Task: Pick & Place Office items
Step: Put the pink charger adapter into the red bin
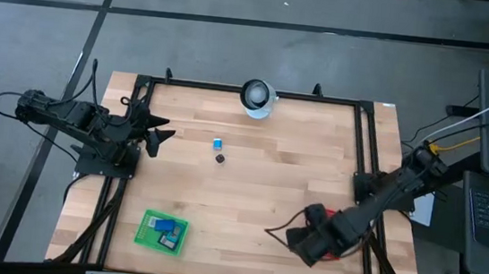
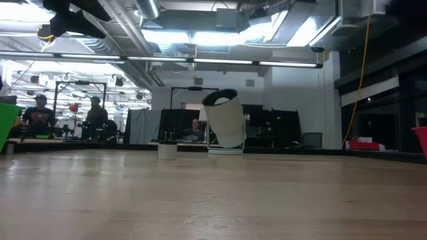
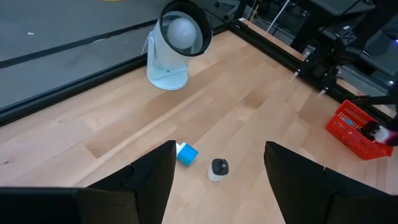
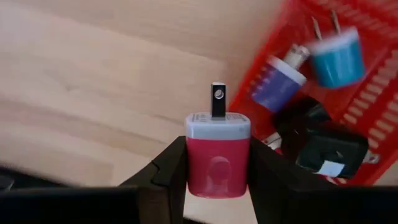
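At the left edge of the desk (image 1: 249,182) our left tool (image 1: 162,134) waits with its fingers spread and nothing between them, pointed toward mid-desk. Near the front left sits the green basket (image 1: 161,233), already holding a few blue items. Moving right, two office items lie loose on bare wood, well apart from both baskets: a blue block (image 3: 187,154) and, just beside it, a small dark-topped spool (image 3: 218,168). The white cylinder-shaped lamp (image 1: 257,97) stands at the far edge.

At the front right, our right tool (image 4: 217,171) clamps a red plug (image 4: 217,155), prongs up, close beside the red basket (image 4: 367,118), which holds blue, purple and black plugs. We judge the step in hand to be dropping it there: we should carry it fully past the rim, lower it, and only then release, so it does not bounce out.
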`<state>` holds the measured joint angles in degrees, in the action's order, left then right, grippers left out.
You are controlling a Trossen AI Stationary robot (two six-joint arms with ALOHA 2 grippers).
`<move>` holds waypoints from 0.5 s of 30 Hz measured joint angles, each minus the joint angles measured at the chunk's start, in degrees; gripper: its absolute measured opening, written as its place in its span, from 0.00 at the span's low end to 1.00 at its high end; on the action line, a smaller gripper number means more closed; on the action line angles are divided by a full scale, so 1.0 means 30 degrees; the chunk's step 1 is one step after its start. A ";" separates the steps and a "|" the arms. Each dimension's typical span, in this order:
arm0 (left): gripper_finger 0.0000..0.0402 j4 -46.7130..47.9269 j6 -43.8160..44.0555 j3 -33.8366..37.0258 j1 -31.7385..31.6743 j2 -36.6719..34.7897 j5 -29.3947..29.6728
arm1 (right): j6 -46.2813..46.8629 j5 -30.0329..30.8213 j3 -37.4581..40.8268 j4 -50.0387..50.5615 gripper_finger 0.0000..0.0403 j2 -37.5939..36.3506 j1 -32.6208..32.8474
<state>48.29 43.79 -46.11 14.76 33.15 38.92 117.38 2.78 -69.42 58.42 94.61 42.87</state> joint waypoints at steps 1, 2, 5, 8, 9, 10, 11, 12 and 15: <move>0.60 -0.0003 0.0000 0.0003 0.0003 -0.0003 0.0000 | 0.1019 0.0283 0.0409 -0.0241 0.32 0.0000 0.0281; 0.60 -0.0006 0.0000 0.0006 0.0000 0.0000 -0.0010 | 0.1906 0.0665 0.0626 -0.0342 0.32 0.0007 0.0536; 0.60 -0.0007 0.0000 0.0003 0.0000 -0.0007 -0.0292 | 0.3535 0.1195 0.1076 -0.0314 0.32 -0.0111 0.1005; 0.60 -0.0006 0.0087 0.0007 0.0002 -0.0007 -0.0530 | 0.3643 0.1012 0.1302 0.0101 0.32 -0.0292 0.1034; 0.60 -0.0006 0.0095 0.0000 0.0004 -0.0004 -0.0532 | 0.3667 0.1107 0.1323 0.0455 0.32 -0.0330 0.1034; 0.60 0.0000 0.0111 0.0004 0.0000 -0.0001 -0.0532 | 0.3681 0.1236 0.1330 0.0743 0.32 -0.0361 0.1015; 0.60 0.0000 0.0131 0.0007 0.0000 0.0000 -0.0532 | 0.3693 0.1321 0.1330 0.0961 0.32 -0.0403 0.0956; 0.60 0.0000 0.0131 0.0005 0.0004 -0.0002 -0.0532 | 0.3693 0.1375 0.1330 0.1245 0.32 -0.0451 0.0902; 0.60 0.0149 0.0138 0.0003 0.0000 0.0000 -0.0539 | 0.3722 0.1578 0.1330 0.2518 0.32 -0.0539 0.0852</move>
<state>48.74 44.21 -46.10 14.76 33.15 37.30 128.55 7.52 -65.43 65.97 92.99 45.43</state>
